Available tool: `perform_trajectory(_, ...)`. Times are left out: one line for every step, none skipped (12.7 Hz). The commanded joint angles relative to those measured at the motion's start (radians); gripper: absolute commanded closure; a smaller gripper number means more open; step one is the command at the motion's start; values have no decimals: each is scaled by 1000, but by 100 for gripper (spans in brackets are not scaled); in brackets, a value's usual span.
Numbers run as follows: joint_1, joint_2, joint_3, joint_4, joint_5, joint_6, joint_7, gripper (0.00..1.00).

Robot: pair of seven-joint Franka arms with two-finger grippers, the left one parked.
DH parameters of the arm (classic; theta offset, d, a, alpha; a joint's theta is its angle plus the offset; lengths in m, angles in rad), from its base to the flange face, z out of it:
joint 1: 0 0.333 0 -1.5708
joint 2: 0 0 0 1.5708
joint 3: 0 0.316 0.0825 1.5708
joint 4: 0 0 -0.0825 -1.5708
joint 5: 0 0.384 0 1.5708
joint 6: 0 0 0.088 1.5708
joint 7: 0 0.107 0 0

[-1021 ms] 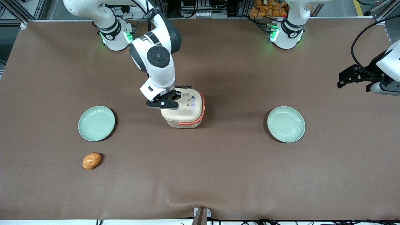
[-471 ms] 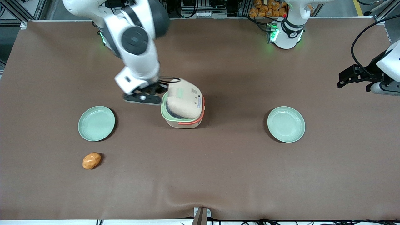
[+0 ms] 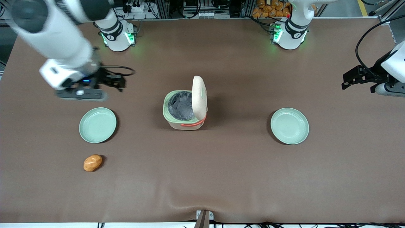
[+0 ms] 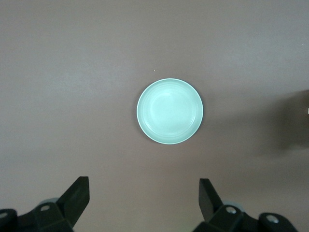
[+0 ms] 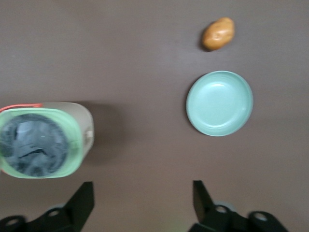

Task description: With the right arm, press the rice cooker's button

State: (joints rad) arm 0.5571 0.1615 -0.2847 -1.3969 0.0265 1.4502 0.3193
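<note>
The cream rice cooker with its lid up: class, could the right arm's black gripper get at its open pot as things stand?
Probably yes. The cream rice cooker stands with its lid upright, nothing over the pot. The black gripper, fingers open, hangs toward the working arm's end, with bare table between.

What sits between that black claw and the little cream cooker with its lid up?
Nothing: the front view shows only bare brown tablecloth between the open black claw and the cream rice cooker.

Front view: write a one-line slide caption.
Rice cooker lid open; right arm's open claw hangs above the table, clear of it.
</note>
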Motion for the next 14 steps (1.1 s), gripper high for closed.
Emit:
perform_trajectory(-129, -48, 15, -11, 18, -46, -92, 0)
perform_trajectory(-179, -62, 16, -20, 19, -60, -104, 0)
perform_trajectory(-207, -79, 16, -31, 23, -62, -108, 0)
perform_trajectory(-232, -89, 16, -37, 23, -62, -114, 0)
perform_trajectory(-256, -94, 16, -39, 23, -65, -126, 0)
perform_trajectory(-284, -100, 16, -40, 23, -62, -137, 0)
perform_trajectory(-304, -106, 16, -56, 23, -54, -167, 0)
perform_trajectory(-318, -123, 16, -85, 24, -35, -193, 0)
perform_trajectory(-333, -144, 16, -127, 35, -1, -200, 0)
perform_trajectory(-336, -172, 16, -170, 39, 28, -200, 0)
perform_trajectory(-336, -189, 16, -194, 39, 39, -201, 0)
perform_trajectory(-336, -189, 16, -191, 39, 36, -201, 0)
perform_trajectory(-336, -189, 18, -185, 39, 33, -201, 0)
perform_trajectory(-336, -192, 18, -182, 39, 36, -201, 0)
